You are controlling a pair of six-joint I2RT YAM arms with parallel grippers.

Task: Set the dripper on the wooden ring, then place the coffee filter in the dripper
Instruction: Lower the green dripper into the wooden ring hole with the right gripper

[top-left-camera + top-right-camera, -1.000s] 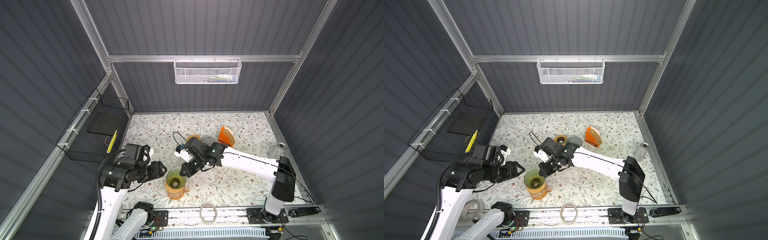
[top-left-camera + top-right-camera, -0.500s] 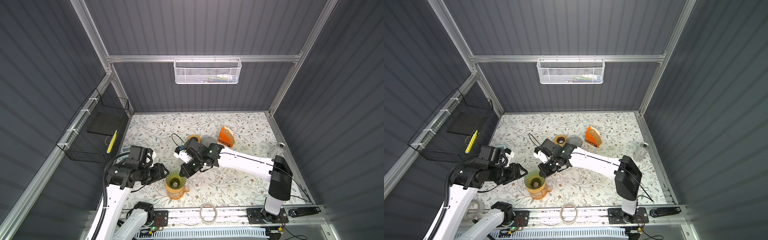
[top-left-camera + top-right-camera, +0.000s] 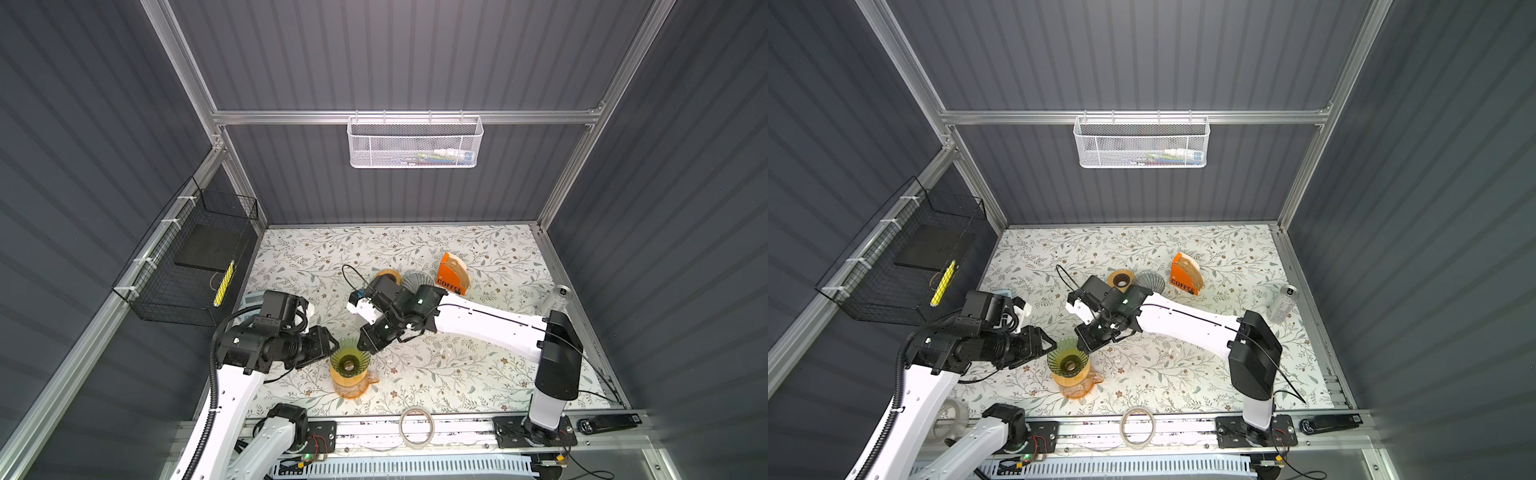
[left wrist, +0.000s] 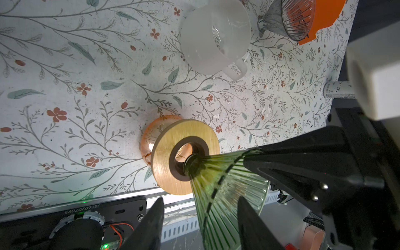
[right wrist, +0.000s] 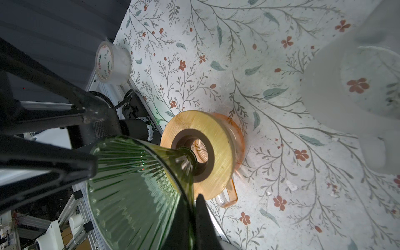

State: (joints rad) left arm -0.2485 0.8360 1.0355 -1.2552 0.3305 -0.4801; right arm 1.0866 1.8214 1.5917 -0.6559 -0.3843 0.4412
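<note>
1. Right gripper (image 3: 368, 345): jaws pinched on green dripper (image 3: 348, 364) rim, near worktop (image 3: 478, 374) front edge.
2. Left gripper (image 3: 331, 347): jaws half-open astride opposite rim, no grip seen.
3. Coffee filters (image 3: 459, 269): in orange holder (image 3: 446, 276), far side, untouched.
4. Seat the stem squarely in wooden ring (image 4: 173, 151) first.

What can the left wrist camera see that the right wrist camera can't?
Only the left wrist view shows the grey ribbed glass dripper, the orange filter holder behind it, and a white labelled cylinder near the table's edge. Only the right wrist view shows the clear tape roll. Both show the green ribbed glass dripper with its stem at the hole of the round wooden ring, the orange glass jug under that ring, the frosted white mug and the flowery tablecloth.
</note>
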